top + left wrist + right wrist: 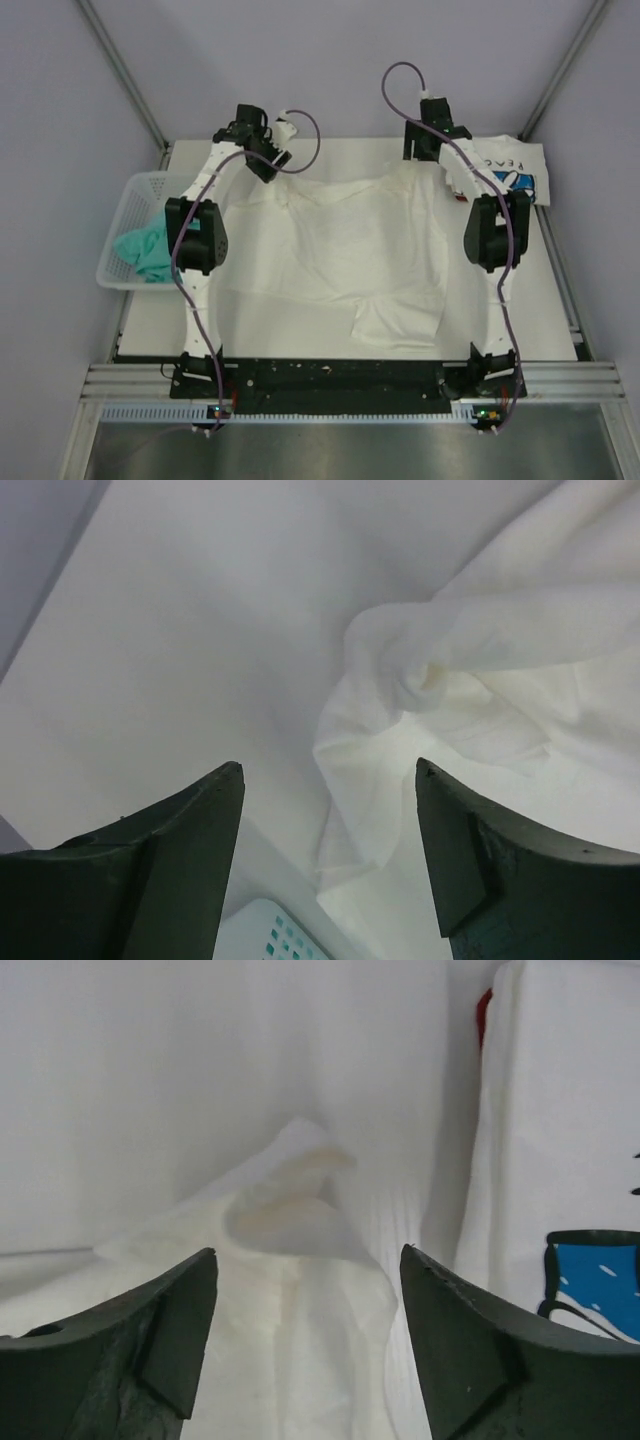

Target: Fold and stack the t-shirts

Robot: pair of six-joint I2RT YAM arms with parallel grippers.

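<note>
While both pincers stand wide above its far corners, the large white t-shirt (335, 250) lies spread at the table's centre.
Item 1: large white t-shirt, flat on the table (160, 320), far edge rumpled, one flap reaching toward 5 o'clock. Item 2: left gripper (330, 770), at 11 o'clock, jaws wide apart, nothing between them, over a bunched corner of cloth. Item 3: right gripper (308, 1252), at 1 o'clock, jaws likewise wide and empty, over a peaked fold. Item 4: white tee with blue print (515, 175), folded, at 2 o'clock, just beside the large shirt. Item 5: teal-green tee (140, 255), crumpled in the white mesh basket (125, 215) at 9 o'clock.
</note>
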